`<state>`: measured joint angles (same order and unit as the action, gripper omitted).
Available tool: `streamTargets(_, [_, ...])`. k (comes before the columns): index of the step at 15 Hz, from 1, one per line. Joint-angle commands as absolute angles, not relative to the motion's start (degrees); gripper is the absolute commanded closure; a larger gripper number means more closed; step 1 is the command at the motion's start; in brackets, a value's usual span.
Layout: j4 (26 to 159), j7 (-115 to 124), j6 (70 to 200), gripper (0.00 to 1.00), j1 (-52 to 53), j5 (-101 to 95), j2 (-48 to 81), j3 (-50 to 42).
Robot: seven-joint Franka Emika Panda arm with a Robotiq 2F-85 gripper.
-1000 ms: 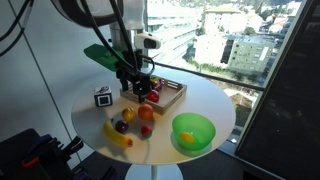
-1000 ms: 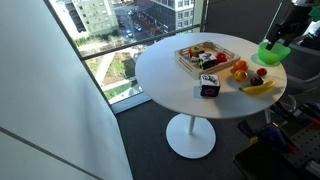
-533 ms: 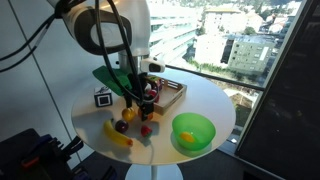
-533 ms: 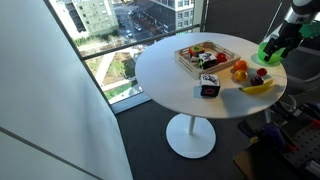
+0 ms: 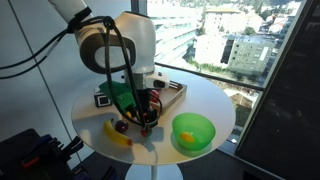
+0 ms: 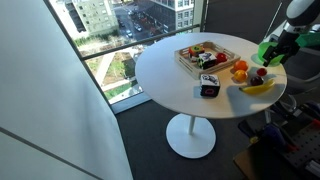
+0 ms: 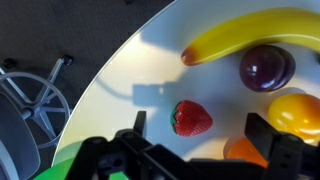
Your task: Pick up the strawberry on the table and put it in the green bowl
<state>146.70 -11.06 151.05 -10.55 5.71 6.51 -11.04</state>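
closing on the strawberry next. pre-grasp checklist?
1. Gripper open: ok, fingers spread.
2. Small red strawberry between the fingers: not yet.
3. Fingers clear of the round orange fruit: cannot tell, one looks very close to it.
4. Dark purple plum and yellow banana outside the closing path: ok.
5. Fingers low enough over the round white table: not yet.
6. Wide lime-green bowl upright on the table: ok.
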Motion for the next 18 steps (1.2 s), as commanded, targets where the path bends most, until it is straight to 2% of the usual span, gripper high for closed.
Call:
streamTargets(1, [145.9,-14.6,153.8,0.0,-12.1,8.9,8.4,-9.9])
streamTargets(18, [141.4,-14.5,157.8,0.0,-13.8,9.5,15.6,-6.6])
